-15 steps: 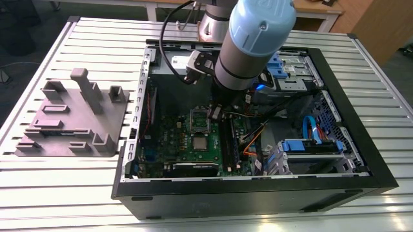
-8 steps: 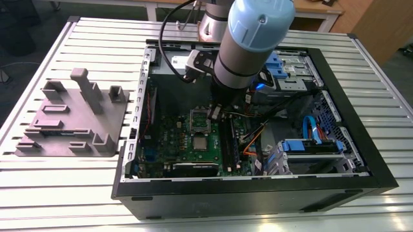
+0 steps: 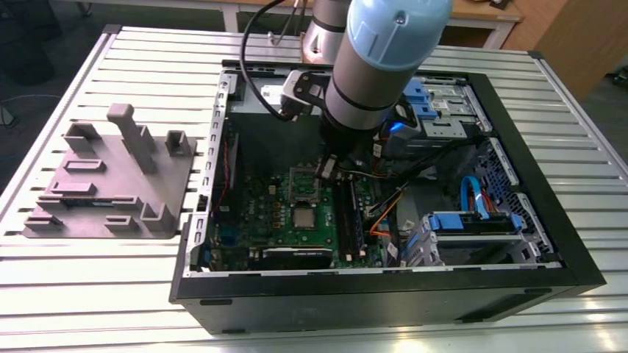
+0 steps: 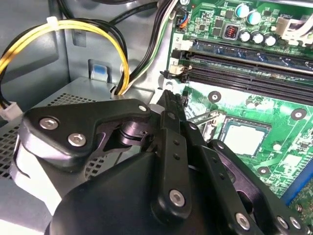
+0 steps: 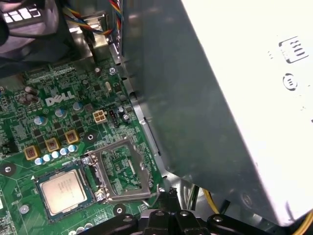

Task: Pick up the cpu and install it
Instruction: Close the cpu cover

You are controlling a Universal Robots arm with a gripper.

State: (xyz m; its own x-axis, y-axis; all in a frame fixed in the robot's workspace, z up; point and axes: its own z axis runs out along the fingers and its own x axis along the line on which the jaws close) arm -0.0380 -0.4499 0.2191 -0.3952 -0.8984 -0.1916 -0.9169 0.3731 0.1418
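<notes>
Cpu (image 5: 63,190) seated in motherboard (image 5: 54,117) socket, bracket (image 5: 120,171) raised; gripper (image 4: 171,100) clenched empty just beside bracket.

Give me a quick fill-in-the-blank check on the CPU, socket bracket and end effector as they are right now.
1. The cpu lies flat in the motherboard's ____.
2. The socket bracket beside it stands ____, not clamped over the chip.
3. The end effector holds ____.
4. In the exterior view, the gray fixture tray sits outside the computer case, on that view's ____.

Missing words: socket; open; nothing; left
</notes>
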